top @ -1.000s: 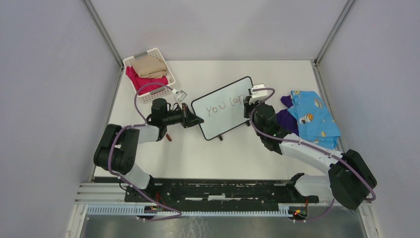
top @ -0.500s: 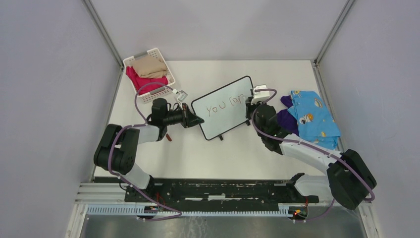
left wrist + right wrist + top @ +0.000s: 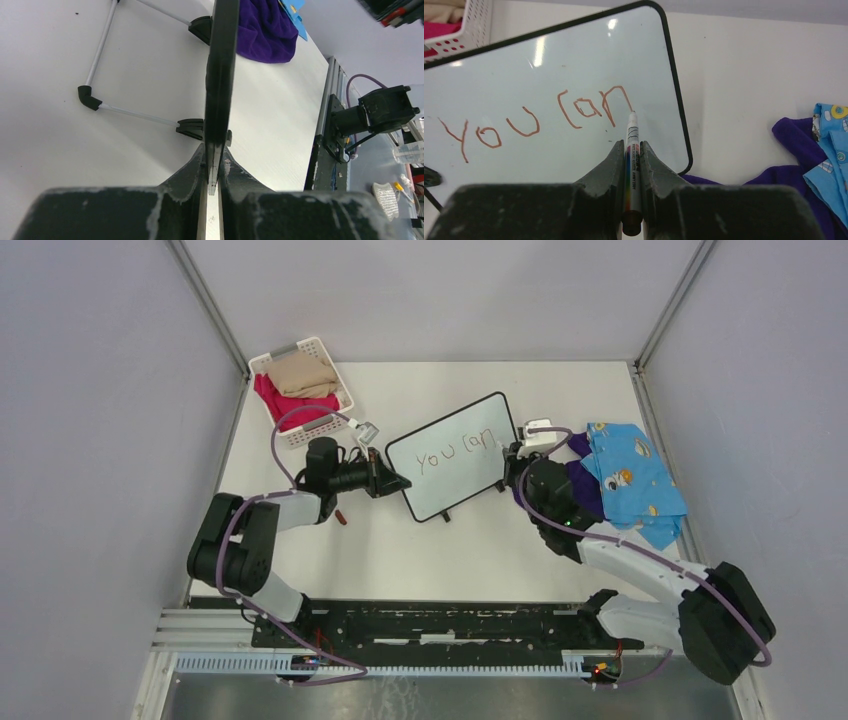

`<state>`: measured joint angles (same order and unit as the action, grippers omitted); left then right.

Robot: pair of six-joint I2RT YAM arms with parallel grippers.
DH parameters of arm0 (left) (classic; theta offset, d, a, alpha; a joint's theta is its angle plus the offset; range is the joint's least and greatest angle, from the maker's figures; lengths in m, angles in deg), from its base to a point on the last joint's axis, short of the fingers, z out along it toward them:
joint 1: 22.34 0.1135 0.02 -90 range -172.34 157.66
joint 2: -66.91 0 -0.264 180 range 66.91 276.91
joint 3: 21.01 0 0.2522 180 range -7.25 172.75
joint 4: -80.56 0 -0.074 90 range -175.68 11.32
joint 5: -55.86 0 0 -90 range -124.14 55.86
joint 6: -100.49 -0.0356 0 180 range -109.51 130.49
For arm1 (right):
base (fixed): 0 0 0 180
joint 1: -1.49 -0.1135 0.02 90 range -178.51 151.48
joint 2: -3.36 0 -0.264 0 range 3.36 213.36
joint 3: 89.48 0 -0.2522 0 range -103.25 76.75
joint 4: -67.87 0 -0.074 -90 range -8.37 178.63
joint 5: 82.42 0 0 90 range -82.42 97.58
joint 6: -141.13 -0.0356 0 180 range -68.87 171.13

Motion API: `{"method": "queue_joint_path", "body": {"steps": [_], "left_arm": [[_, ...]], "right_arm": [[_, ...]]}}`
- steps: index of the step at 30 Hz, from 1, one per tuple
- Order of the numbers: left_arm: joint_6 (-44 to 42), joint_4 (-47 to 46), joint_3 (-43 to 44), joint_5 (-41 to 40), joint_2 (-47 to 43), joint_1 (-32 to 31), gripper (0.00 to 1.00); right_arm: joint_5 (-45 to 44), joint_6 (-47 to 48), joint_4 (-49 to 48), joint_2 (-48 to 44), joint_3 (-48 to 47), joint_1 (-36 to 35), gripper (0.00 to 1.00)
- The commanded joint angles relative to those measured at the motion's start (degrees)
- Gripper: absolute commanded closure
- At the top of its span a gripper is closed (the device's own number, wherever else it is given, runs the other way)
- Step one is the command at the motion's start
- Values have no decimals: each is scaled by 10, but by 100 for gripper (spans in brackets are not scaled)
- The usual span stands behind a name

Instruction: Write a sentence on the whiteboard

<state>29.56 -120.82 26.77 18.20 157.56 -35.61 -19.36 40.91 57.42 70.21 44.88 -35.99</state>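
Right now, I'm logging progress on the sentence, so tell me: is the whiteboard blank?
No, the whiteboard bears the words "you can" in reddish-brown strokes, and the tip of the marker sits by the last letter.

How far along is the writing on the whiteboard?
Done: "You can" stands on the whiteboard. In hand: the right gripper holds the marker, tip at the last letter, while the left gripper clamps the board's edge. Left: the rest of the sentence.

Small white whiteboard (image 3: pixel 452 460) with thin black rounded frame, propped mid-table on black feet, marked "You can" in reddish-brown handwriting.
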Motion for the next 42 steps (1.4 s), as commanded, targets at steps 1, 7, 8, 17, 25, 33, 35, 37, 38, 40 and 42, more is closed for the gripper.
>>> {"method": "queue_joint_path", "body": {"steps": [1, 7, 8, 17, 25, 33, 35, 37, 38, 40, 42], "left_arm": [[-29, 75, -2, -68, -18, 4, 82], [-44, 121, -2, -124, -66, 5, 60], [-50, 141, -2, -153, -80, 5, 56], [-72, 301, 17, -400, -207, 7, 18], [53, 482, 69, -734, -359, 8, 0], [94, 542, 91, -600, -439, 2, 0], [121, 538, 77, -572, -450, -36, 0], [154, 549, 63, -619, -455, -112, 0], [176, 553, 55, -658, -457, -157, 0], [223, 554, 37, -722, -458, -237, 2], [275, 554, 20, -794, -453, -317, 10]], "right_arm": [[17, -17, 2, -69, -17, 1, 100], [38, -36, 44, -136, -2, 0, 100], [40, -40, 49, -148, 5, 1, 100], [54, -52, 84, -220, 30, 1, 100], [83, -55, 97, -256, 47, -1, 100], [79, -38, 115, -296, 77, 0, 100], [76, -36, 124, -308, 84, 1, 100], [69, -34, 136, -321, 89, 1, 100], [67, -32, 144, -330, 92, 0, 100], [60, -28, 161, -346, 98, 1, 100], [52, -24, 176, -364, 105, 0, 100]]}}
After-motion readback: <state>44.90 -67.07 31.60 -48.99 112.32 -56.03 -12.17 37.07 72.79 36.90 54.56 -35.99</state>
